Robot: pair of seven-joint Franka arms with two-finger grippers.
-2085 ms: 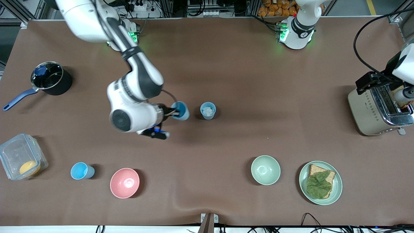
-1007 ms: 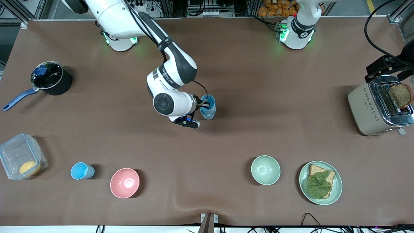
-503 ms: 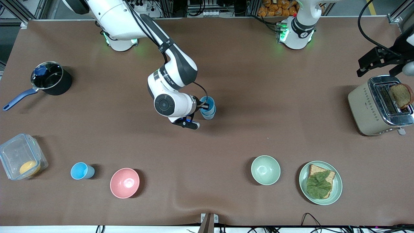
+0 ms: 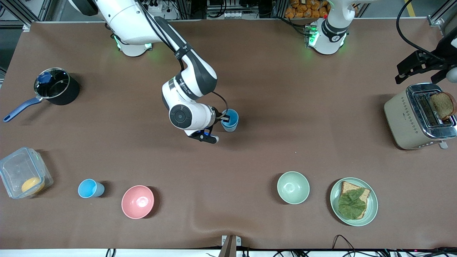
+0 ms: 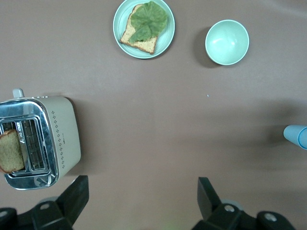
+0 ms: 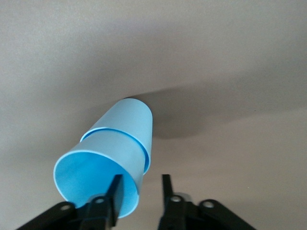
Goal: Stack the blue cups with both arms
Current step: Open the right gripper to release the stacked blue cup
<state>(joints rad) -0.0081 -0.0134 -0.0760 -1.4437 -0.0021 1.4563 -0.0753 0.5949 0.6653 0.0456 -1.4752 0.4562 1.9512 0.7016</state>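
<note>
Two blue cups sit nested in the middle of the table now, the stacked cups (image 4: 230, 120) standing upright on the brown cloth, and everything else I'll place from that stack. At its rim is the right gripper (image 4: 225, 116), one finger inside the upper cup (image 6: 103, 184) and one outside; in the right wrist view the fingers (image 6: 115, 188) stand a little apart, astride the cup wall, and whether they still pinch it I cannot tell. The lower cup (image 6: 130, 119) pokes out beneath the upper one. A third, lone blue cup (image 4: 90, 188) stands well apart from the stack, nearer the front camera and toward the right arm's end, just beside the pink bowl (image 4: 137, 201). The pale green bowl (image 4: 293, 187) is also nearer the camera than the stack, toward the left arm's end. Off at that end the left gripper (image 4: 423, 67) waits up over the toaster (image 4: 407, 119), its jaws spread wide with nothing between them. A slice of bread (image 4: 442, 105) sticks out of the toaster.
</note>
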